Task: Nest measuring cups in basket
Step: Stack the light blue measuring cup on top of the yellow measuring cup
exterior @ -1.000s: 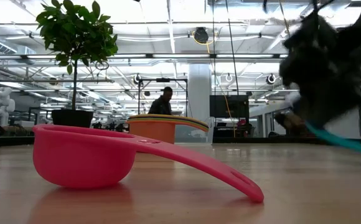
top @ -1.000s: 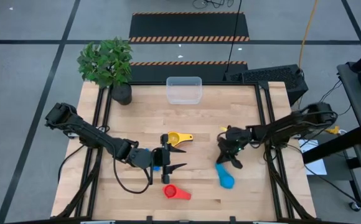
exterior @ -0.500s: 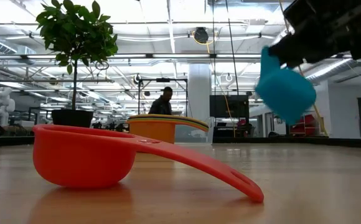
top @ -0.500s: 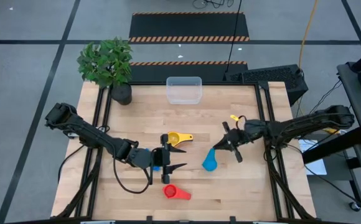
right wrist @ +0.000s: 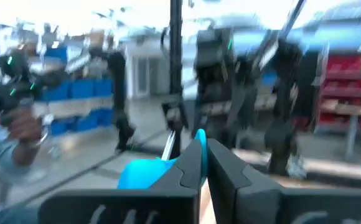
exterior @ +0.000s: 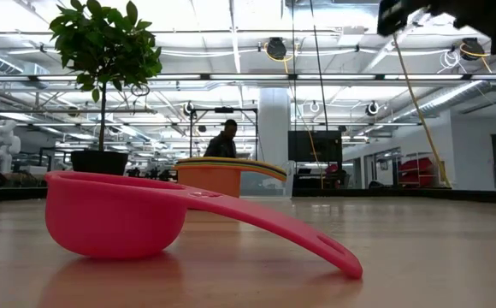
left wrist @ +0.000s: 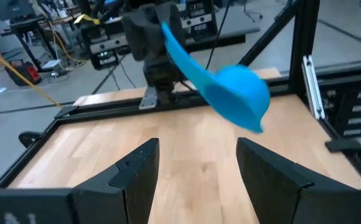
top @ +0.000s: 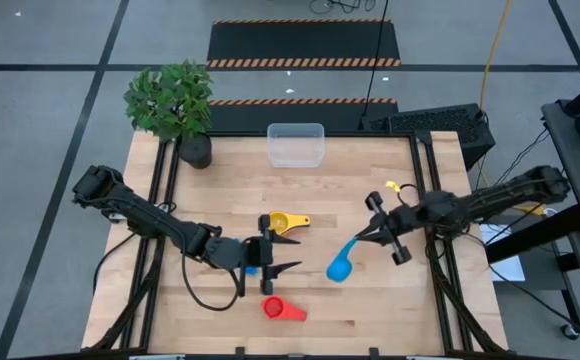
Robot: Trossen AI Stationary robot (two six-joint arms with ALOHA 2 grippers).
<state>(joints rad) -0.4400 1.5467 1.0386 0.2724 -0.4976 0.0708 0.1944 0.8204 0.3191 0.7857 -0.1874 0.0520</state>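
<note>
My right gripper [top: 366, 239] is shut on a light blue measuring cup [top: 339, 266], held high over the table's right half; the left wrist view shows the cup [left wrist: 236, 93] in the air. My left gripper [top: 290, 250] stands open at mid table, nothing between its fingers [left wrist: 137, 171]. A yellow cup [top: 282, 220] rests on its base just beyond it. A red cup [top: 275, 308] sits upright near the front edge, its handle tip on the wood [exterior: 342, 257]. The clear basket [top: 296, 145] stands at the far edge. My right gripper pinches the light blue cup's flat handle [right wrist: 199, 134] near its free end between its two fingers. The fingers reach in roughly level from the table's right side. The cup is lifted clear of the table, its bowl [left wrist: 239, 96] lower than the handle, on the side toward my left arm.
A potted plant [top: 175, 100] stands at the far left corner. A bit of blue [top: 253, 268] shows beneath my left wrist. Black frame rails [top: 425, 190] run along both table sides. Bare wood lies between the cups and the basket.
My right gripper has risen from the table with the light blue cup and tipped its fingers upward while rolling. The cup, which lay on the wood at the right, is now lifted clear and has passed above the low view's top edge.
</note>
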